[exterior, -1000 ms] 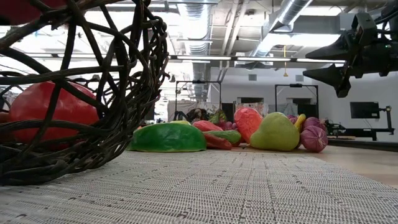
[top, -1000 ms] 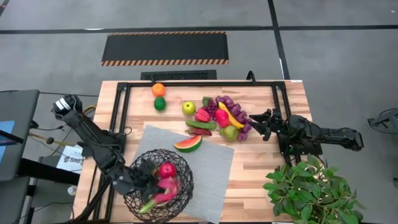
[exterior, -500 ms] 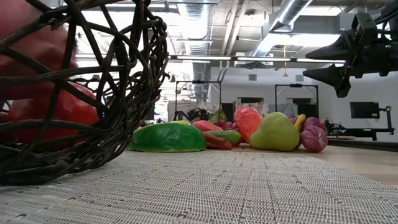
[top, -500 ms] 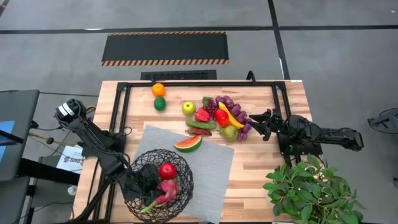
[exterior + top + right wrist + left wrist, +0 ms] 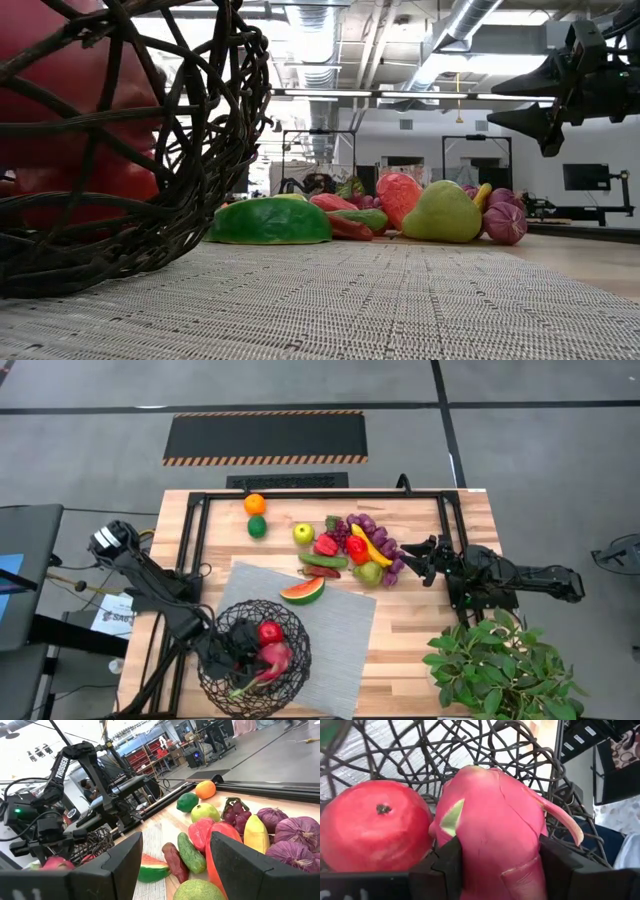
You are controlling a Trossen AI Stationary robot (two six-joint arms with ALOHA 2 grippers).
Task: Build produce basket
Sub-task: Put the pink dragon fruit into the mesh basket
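A: Basket [image 5: 254,656] sits at the mat's [image 5: 330,630] near-left corner. Inside: a red apple [image 5: 269,632] and a pink dragon fruit [image 5: 495,825], touching each other.

B: Rest of the produce?

A: On the table [image 5: 420,630], a cluster just beyond the mat: watermelon slice [image 5: 303,591] on the mat's far edge, cucumber [image 5: 323,560], red peppers [image 5: 357,549], banana [image 5: 370,546], pear [image 5: 370,572], purple pieces [image 5: 388,550], green apple [image 5: 303,533]. Orange [image 5: 255,504] and lime [image 5: 257,526] lie apart at the far left.

B: Surroundings?

A: Wood top, black frame rail [image 5: 300,494]. Leafy plant [image 5: 505,665] at the near-right corner. Striped floor mat [image 5: 265,438] beyond the table. Workshop behind, ceiling ducts in the low view.

B: Pincers?

A: Left pincer [image 5: 495,870] is down in the basket, fingers clamped on the dragon fruit's sides. Right pincer [image 5: 412,558] hangs just right of the cluster, spread wide, holding nothing.
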